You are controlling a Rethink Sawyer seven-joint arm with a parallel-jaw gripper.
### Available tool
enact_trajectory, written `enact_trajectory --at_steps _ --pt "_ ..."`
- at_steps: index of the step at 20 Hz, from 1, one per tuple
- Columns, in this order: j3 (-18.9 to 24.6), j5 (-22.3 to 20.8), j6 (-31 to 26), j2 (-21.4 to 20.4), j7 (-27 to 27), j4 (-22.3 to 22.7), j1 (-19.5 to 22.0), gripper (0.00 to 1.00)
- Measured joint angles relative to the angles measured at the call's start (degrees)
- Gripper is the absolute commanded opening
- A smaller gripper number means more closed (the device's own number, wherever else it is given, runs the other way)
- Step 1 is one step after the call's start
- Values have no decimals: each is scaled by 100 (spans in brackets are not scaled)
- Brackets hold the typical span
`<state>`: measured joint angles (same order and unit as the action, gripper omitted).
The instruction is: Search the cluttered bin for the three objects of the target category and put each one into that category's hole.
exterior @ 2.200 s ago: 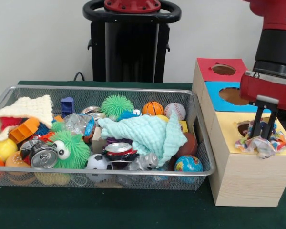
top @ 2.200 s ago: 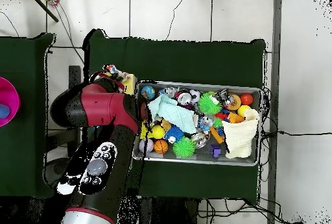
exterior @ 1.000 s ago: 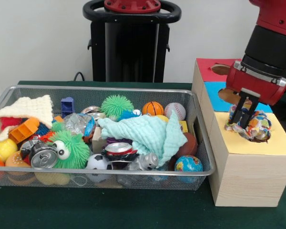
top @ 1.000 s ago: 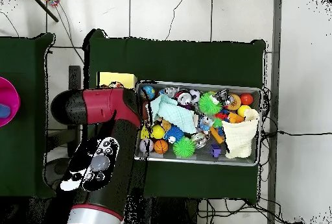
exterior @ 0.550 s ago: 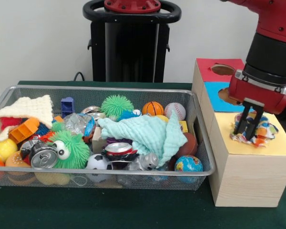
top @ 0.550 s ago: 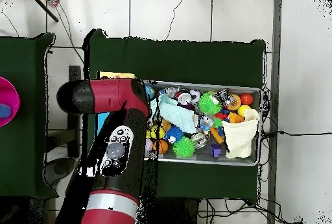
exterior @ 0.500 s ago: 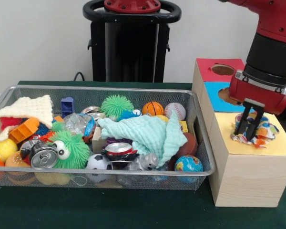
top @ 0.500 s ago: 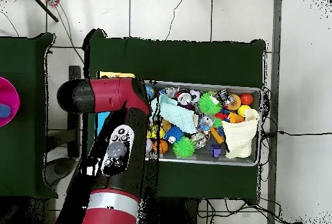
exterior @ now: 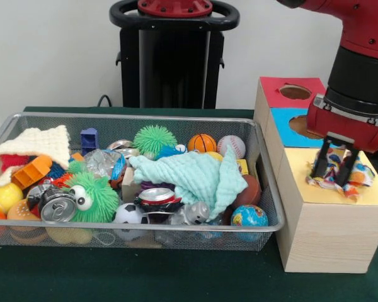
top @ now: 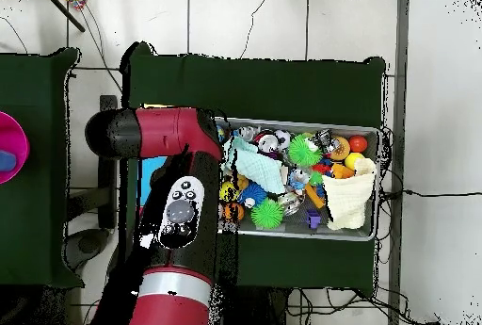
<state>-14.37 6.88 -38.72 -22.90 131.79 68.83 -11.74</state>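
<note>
The claw hangs over the yellow top of the wooden sorting box, its two dark fingers spread apart with a gap between them and their tips down on a crumpled multicoloured wrapper. The wrapper lies on the yellow section, bunched around and behind the fingertips; the fingers stand to either side of part of it rather than pinching it together, so the claw reads as parted, not clamped. The yellow section's own hole is hidden under the wrapper and the claw.

Farther back on the box, the blue section's hole is partly covered by the red claw housing, and the red section's hole shows in full.

Just beside the box sits the wire mesh bin on the green surface, packed with clutter — a mint green cloth draped across the middle, a green spiky toy with googly eyes near the front, a second green spiky ball toward the back, a small basketball next to a baseball, a globe ball at the front corner nearest the box, a crushed can, and a cream knitted cloth at the far end from the box.

From overhead the red arm covers most of the box — a bit of the blue section still shows beside the arm.
</note>
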Motion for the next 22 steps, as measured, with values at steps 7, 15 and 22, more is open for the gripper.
enact_trajectory --at_steps 7,15,22 --pt "7 -1 -21 -25 0 18 4 100" --pt "-29 -32 -102 -34 0 18 -43 100" --pt "-123 -135 -258 -36 0 10 -161 0"
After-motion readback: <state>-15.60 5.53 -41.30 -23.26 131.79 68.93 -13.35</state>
